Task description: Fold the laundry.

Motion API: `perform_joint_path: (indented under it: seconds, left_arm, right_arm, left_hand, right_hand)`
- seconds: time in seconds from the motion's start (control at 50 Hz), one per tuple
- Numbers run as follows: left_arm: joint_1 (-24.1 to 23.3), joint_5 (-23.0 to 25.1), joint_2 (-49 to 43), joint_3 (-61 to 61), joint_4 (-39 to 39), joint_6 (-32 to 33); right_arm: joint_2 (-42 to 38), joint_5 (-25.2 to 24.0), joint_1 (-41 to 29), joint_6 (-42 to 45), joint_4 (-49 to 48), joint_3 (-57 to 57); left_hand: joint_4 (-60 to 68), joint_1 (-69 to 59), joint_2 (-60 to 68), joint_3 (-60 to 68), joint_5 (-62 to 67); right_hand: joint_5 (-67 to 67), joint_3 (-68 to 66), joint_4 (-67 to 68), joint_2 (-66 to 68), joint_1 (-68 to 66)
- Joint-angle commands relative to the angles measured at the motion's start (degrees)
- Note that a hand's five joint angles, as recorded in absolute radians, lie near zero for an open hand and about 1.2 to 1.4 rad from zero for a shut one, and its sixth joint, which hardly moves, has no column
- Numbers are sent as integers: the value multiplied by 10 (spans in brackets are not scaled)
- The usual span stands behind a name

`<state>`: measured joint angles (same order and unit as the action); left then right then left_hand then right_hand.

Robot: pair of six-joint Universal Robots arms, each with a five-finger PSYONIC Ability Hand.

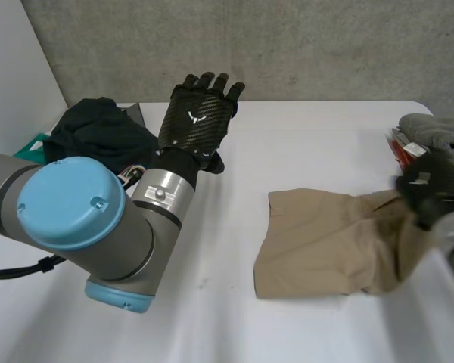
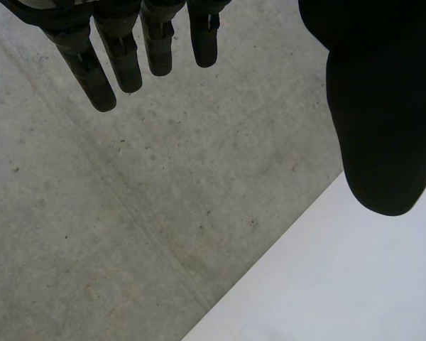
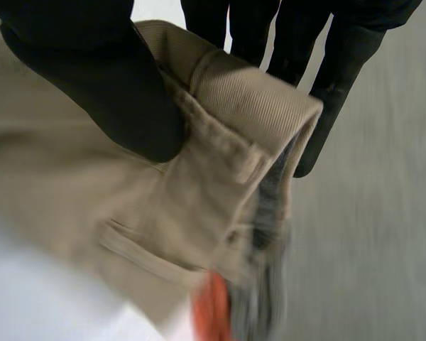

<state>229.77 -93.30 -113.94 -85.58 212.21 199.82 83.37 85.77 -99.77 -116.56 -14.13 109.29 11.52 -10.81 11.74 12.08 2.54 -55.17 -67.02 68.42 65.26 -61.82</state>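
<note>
Khaki trousers [image 1: 325, 242] lie at the right of the white table [image 1: 212, 318], their waistband end raised and pinched between the thumb and fingers of the right hand [image 1: 431, 185]. The left hand [image 1: 197, 113] hovers empty, fingers straight and spread, beside a dark clothes heap [image 1: 98, 132]; grey cloth [image 1: 439, 132] lies just behind the right hand

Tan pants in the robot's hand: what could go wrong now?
The right hand pinches only the waistband edge of the tan pants, so they might slip out. Most of the cloth lies on the table; pulling could drag it crooked. The grey pile lies close by and could get bumped.
</note>
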Motion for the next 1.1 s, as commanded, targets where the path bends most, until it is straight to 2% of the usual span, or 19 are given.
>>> perform_joint_path:
  seconds: [0.02,0.06,0.14,0.22,0.24,0.28,0.34,0.42,0.44,0.52,0.6,0.78,0.84,0.86,1.0,1.1]
  left_arm:
    - [0,0,21,-32,2,0]
    - [-1,0,26,-41,1,0]
    - [-3,0,29,-46,2,0]
    - [-6,0,28,-35,5,0]
    - [-7,1,28,-29,6,0]
    - [-15,0,28,-9,5,0]
    - [-40,-1,21,27,-1,-2]
    - [-69,-2,6,70,-7,-18]
    - [-75,-2,0,78,-10,-23]
    - [-119,0,-53,139,-58,-40]
    - [-153,1,-117,205,-122,-41]
    - [-180,-14,-237,308,-232,-43]
    - [-180,-33,-254,320,-264,-42]
    - [-178,-63,-267,327,-302,-41]
    - [-168,-110,-272,322,-355,-29]
    - [-146,-115,-274,319,-398,-5]
  right_arm:
    - [-94,-108,-188,41,6,-11]
    - [-110,-135,-208,69,13,2]
    - [-102,-150,-213,98,15,18]
    - [-33,-151,-201,36,-5,9]
    - [10,-156,-192,-18,-5,4]
    - [44,-160,-174,-91,-10,4]
    - [123,-178,-105,-308,-13,2]
    - [170,-189,-25,-462,9,-11]
    - [178,-191,-8,-477,20,-11]
    - [184,-190,76,-495,77,-20]
    - [146,-188,132,-496,111,-34]
    - [30,-190,133,-497,143,-64]
    - [-14,-191,133,-492,149,-65]
    - [-30,-196,130,-491,150,-65]
    - [-94,-227,101,-487,149,-69]
    - [-148,-226,91,-462,147,-74]
  left_hand:
    - [-15,8,-17,-21,-25]
    - [-15,8,-17,-21,-25]
    - [-15,8,-17,-21,-25]
    - [-15,8,-17,-21,-25]
    - [-15,8,-17,-21,-25]
    - [-15,8,-17,-21,-25]
    - [-15,8,-17,-21,-25]
    - [-13,6,-15,-19,-23]
    - [-11,4,-14,-17,-22]
    - [-8,1,-10,-14,-18]
    - [-8,1,-10,-14,-18]
    - [14,-21,12,8,4]
    - [17,-24,15,12,7]
    - [19,-26,17,13,9]
    - [24,-31,22,18,14]
    - [36,-43,34,30,25]
  right_hand:
    - [-148,-130,116,147,-182]
    - [-148,-130,116,147,-182]
    - [552,570,-584,-553,518]
    - [552,570,-584,-553,518]
    - [552,570,-584,-553,518]
    - [552,570,-584,-553,518]
    - [552,570,-584,-553,518]
    - [552,570,-584,-553,518]
    - [552,570,-584,-553,518]
    - [552,570,-584,-553,518]
    - [552,570,-584,-553,518]
    - [552,570,-584,-553,518]
    - [552,570,-584,-553,518]
    - [552,570,-584,-553,518]
    - [552,570,-584,-553,518]
    - [552,570,-584,-553,518]
